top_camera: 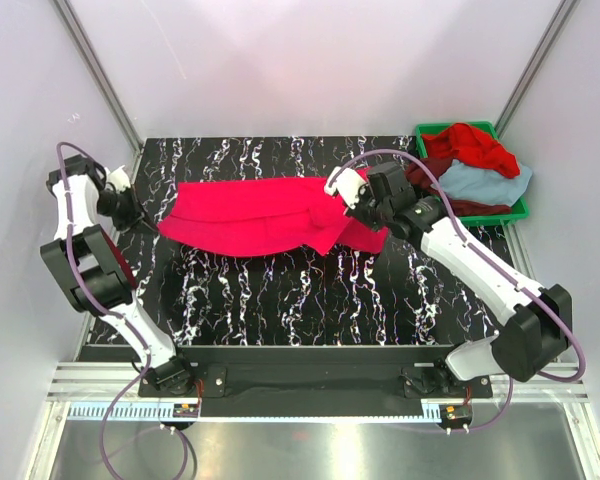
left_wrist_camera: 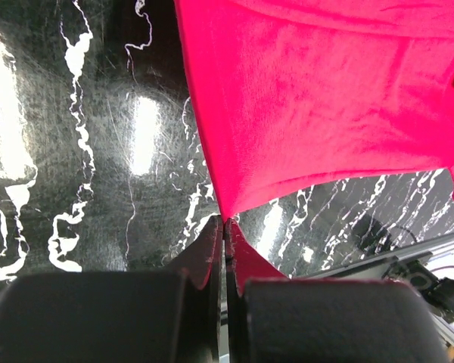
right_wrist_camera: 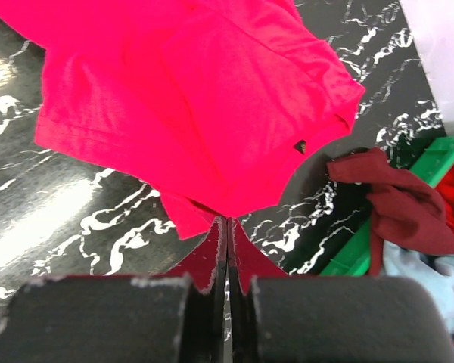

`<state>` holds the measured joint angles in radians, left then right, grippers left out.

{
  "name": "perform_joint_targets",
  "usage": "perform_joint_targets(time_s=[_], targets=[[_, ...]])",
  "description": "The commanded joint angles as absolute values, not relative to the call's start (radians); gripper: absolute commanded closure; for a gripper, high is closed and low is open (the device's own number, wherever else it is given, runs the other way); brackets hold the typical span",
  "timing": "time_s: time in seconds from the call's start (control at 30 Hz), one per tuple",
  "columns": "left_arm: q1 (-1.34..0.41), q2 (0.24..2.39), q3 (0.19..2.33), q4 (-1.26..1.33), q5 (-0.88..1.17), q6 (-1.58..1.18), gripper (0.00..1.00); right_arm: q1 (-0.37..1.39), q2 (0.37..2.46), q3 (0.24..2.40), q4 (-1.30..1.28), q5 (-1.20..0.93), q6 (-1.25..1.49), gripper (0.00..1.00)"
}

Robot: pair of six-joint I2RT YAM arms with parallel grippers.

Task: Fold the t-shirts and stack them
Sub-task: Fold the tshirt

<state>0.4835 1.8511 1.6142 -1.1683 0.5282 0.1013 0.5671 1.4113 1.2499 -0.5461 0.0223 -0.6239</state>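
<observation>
A crimson-pink t-shirt (top_camera: 255, 215) hangs stretched between my two grippers over the middle of the black marbled table (top_camera: 310, 290). My left gripper (top_camera: 140, 215) is shut on its left corner; the cloth (left_wrist_camera: 310, 98) runs into the closed tips (left_wrist_camera: 225, 221). My right gripper (top_camera: 352, 205) is shut on its right end; the shirt (right_wrist_camera: 197, 98) hangs from the closed tips (right_wrist_camera: 227, 219). A brighter red shirt (top_camera: 470, 145), a dark maroon shirt (top_camera: 430, 180) and a light blue-grey shirt (top_camera: 485, 183) lie piled in the green bin (top_camera: 518, 208).
The green bin stands at the table's back right corner, and its edge (right_wrist_camera: 431, 162) with the maroon cloth (right_wrist_camera: 393, 197) draped over it lies close to my right gripper. White walls enclose the table on three sides.
</observation>
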Motion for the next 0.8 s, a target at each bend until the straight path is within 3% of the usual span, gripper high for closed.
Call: perform_joint_targets(time_s=[0.0,0.77], targets=[[0.482,1.871,1.692,-1.2,0.561,0.114,1.0,0.546,1.42,1.302,-0.505,0.058,-0.652,1.0],[0.357,2.278,2.135,-1.195,0.538,0.14,1.0,0.416,1.815,1.649,-0.426,0.022,-0.68,1.0]])
